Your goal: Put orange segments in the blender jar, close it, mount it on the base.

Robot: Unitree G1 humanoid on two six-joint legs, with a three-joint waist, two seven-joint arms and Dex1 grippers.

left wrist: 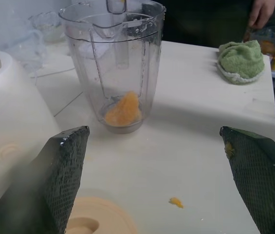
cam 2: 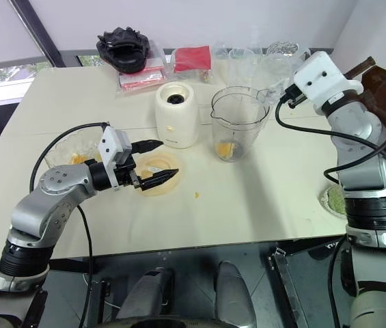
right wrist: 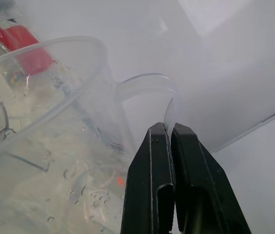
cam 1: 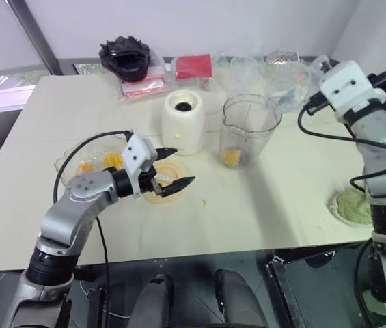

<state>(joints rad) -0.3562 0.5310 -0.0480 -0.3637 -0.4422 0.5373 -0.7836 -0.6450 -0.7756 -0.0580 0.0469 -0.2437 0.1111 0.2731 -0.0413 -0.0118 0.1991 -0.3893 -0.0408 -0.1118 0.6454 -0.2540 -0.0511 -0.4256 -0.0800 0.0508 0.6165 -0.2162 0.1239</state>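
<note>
One blender jar [cam 1: 251,123] stands upright and open-topped near the middle of a pale table [cam 1: 295,198], with a single orange piece [cam 1: 232,157] lying at its bottom. Just beside it stands one white base [cam 1: 183,126], and in front of the base lies one cream lid [cam 2: 158,164], flat on the table. The left gripper [cam 1: 182,165] hovers over that lid with its two black fingers spread wide and nothing between them. Behind its wrist sits one clear tray [cam 1: 66,160] holding several orange segments [cam 1: 113,160], too bunched to count, while one small orange scrap [cam 1: 205,201] lies loose on the table between the lid and the jar. The right gripper [right wrist: 170,126] is up at the back right, well apart from the jar, its fingers pressed together at the handle of a second clear pitcher [right wrist: 144,80]; whether they pinch it cannot be made out. One green cloth [cam 1: 351,206] rests near the table's right edge, well apart from the jar. Along the back edge lie one black ridged object [cam 1: 126,56], red packets [cam 1: 193,66] and a heap of clear plastic bags [cam 1: 281,72]. A person's hand [left wrist: 260,12] shows beyond the table. A plain white wall [cam 1: 213,24] closes the room behind, and a low window [cam 1: 1,82] runs at the left.
</note>
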